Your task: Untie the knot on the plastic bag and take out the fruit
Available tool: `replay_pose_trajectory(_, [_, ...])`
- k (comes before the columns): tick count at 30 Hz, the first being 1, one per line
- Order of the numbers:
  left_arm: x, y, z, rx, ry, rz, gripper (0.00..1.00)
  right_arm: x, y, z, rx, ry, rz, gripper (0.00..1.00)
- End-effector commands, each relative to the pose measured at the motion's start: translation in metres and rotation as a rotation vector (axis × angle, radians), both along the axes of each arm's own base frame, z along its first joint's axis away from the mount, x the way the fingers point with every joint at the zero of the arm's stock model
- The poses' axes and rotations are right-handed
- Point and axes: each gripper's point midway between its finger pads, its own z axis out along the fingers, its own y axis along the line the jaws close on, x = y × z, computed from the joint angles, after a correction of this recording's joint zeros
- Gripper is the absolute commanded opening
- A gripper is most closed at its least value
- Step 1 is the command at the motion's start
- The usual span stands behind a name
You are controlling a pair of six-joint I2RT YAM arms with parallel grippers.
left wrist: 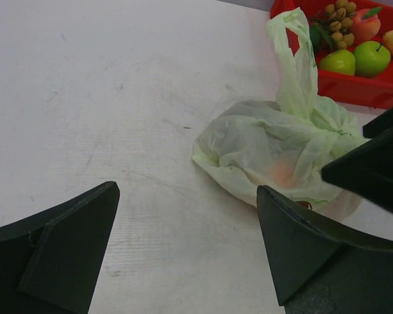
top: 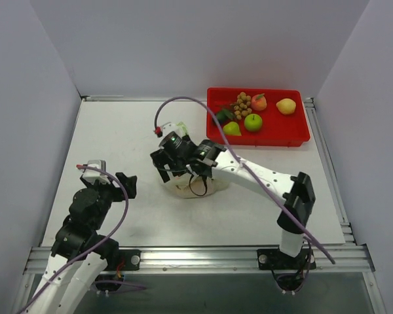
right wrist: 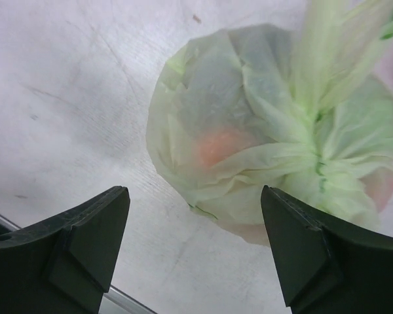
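Note:
The pale green plastic bag point(top: 198, 189) lies on the table, tied shut, mostly hidden under my right arm in the top view. In the right wrist view the bag point(right wrist: 249, 124) fills the middle, with the knot point(right wrist: 318, 167) at its right and handle loops rising up-right. An orange fruit point(right wrist: 217, 148) shows dimly through the plastic. My right gripper point(right wrist: 195, 196) is open and hangs just above the bag's near edge. My left gripper point(left wrist: 187, 196) is open and empty, left of the bag point(left wrist: 275, 154). One handle loop point(left wrist: 295, 59) stands upright.
A red tray point(top: 295, 134) at the back right holds a tan longan cluster point(top: 242, 104), a red fruit point(top: 259, 101), a yellow fruit point(top: 286, 106), a green apple point(top: 253, 122) and a green pear point(top: 232, 129). White walls close in the table on three sides.

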Motion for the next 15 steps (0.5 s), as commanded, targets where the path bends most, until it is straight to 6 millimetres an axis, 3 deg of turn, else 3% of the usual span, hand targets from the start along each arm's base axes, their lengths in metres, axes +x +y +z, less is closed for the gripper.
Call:
replay_pose_trajectory(1, [0.007,-0.022,0.039,-0.077,-0.04,-0.085,0.97,0.017,-0.041,0.076,0.114,-0.108,-0.08,0.84])
replay_pose_trajectory(2, [0.009,-0.027,0.049,-0.082,-0.048,-0.105,0.97,0.018,-0.05,0.081,0.14,-0.094,-0.094,0.84])
replay_pose_trajectory(4, [0.016,-0.045,0.043,-0.074,0.012,-0.181,0.98,0.042,-0.077,0.08,0.153,-0.083,-0.184,0.82])
replay_pose_trajectory(5, [0.02,-0.051,0.053,-0.084,0.002,-0.206,0.98,0.047,-0.084,0.08,0.161,-0.075,-0.209,0.81])
replay_pose_trajectory(7, [0.029,-0.073,0.043,-0.092,0.072,-0.282,0.98,0.062,-0.099,0.071,0.186,-0.029,-0.27,0.81])
replay_pose_trajectory(10, [0.042,-0.102,0.035,-0.091,0.138,-0.352,0.97,0.078,-0.118,0.041,0.202,0.055,-0.388,0.8])
replay_pose_trajectory(11, [0.045,-0.111,0.035,-0.089,0.14,-0.372,0.97,0.083,-0.118,0.032,0.225,0.072,-0.411,0.8])
replay_pose_trajectory(12, [0.052,-0.12,0.028,-0.075,0.169,-0.379,0.97,0.077,-0.12,0.009,0.236,0.139,-0.444,0.8])
replay_pose_trajectory(13, [0.048,-0.134,0.025,-0.069,0.177,-0.41,0.97,0.085,-0.117,0.004,0.288,0.148,-0.455,0.8])
replay_pose_trajectory(15, [0.057,-0.146,0.016,-0.049,0.183,-0.398,0.97,0.079,-0.111,-0.014,0.326,0.197,-0.456,0.81])
